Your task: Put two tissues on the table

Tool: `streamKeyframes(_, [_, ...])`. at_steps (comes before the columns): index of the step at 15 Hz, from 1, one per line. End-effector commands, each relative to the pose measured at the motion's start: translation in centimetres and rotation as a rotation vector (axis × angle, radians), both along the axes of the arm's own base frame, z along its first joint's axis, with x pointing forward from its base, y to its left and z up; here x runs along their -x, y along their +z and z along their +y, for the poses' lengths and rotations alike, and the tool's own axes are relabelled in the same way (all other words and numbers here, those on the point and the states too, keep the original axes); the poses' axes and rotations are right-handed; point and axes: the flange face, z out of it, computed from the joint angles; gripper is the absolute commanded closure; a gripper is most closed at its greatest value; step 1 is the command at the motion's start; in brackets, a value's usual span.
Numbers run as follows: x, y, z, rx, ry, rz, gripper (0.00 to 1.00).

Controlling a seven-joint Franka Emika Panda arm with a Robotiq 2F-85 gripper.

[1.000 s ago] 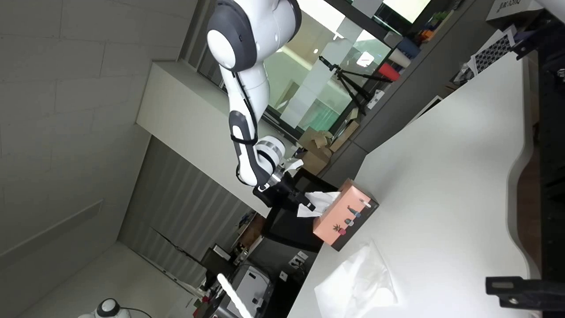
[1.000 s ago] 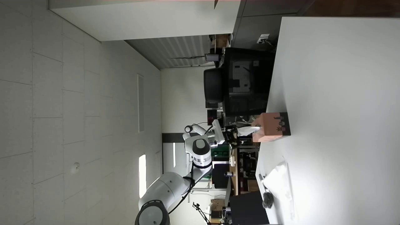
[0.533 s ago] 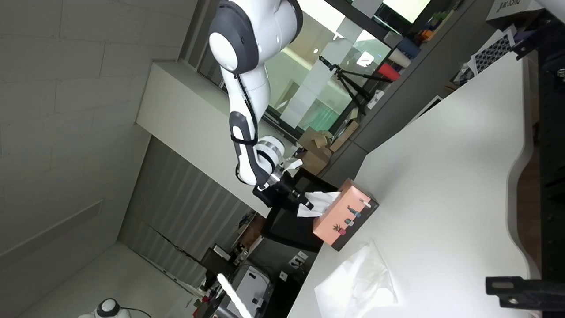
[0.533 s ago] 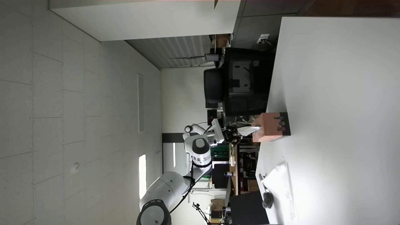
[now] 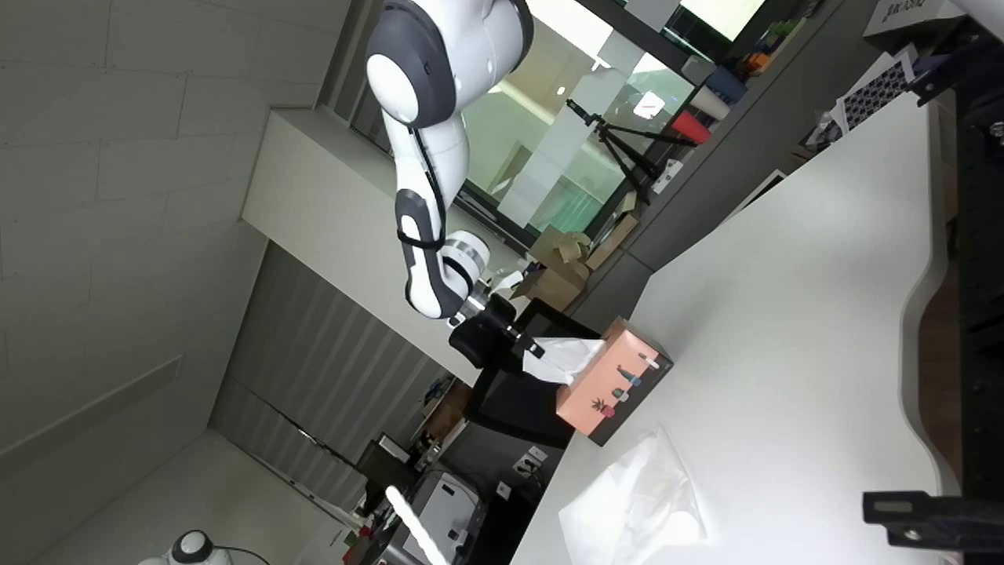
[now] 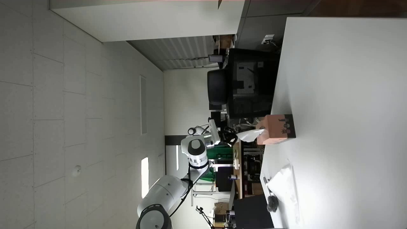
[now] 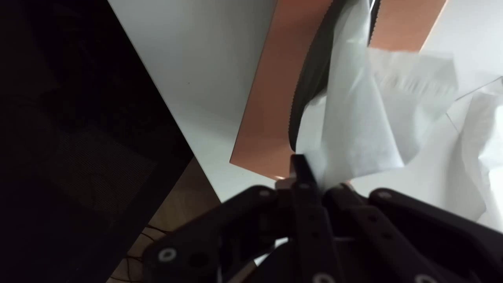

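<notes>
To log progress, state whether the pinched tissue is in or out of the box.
Partly out: held by the pincer, the tissue runs into the slot of the pinkish box; lower end hidden.

I have my tool [image 7: 320, 184] above the box [image 5: 616, 382], a tissue [image 7: 355, 125] running from between its fingertips into the box's slot [image 7: 316, 74]. The box stands on the table [image 5: 792, 314], near its edge. In the wrist view I see that edge left of the box and a second tissue [image 7: 476, 145] on the table to the right, near but apart. A chair [image 6: 251, 82] stands past the edge.
</notes>
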Motion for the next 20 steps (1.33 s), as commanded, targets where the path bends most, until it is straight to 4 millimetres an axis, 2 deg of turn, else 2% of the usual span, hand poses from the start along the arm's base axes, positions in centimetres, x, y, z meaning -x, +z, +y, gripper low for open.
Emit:
streamKeyframes(1, [0.0, 5.0, 0.0, -0.003, -0.033, -0.032, 1.0])
streamKeyframes(6, [0.7, 11.2, 0.6, -0.015, -0.017, -0.106, 1.0])
streamKeyframes(10, [1.8, 15.0, 2.4, -0.041, 0.031, -0.141, 1.0])
streamKeyframes(15, [4.2, 16.3, 7.3, -0.124, 0.144, -0.144, 1.0])
streamKeyframes(17, [5.4, 16.0, 9.2, -0.19, 0.2, -0.135, 1.0])
streamKeyframes(20, [7.1, 14.5, 11.2, -0.329, 0.283, -0.065, 1.0])
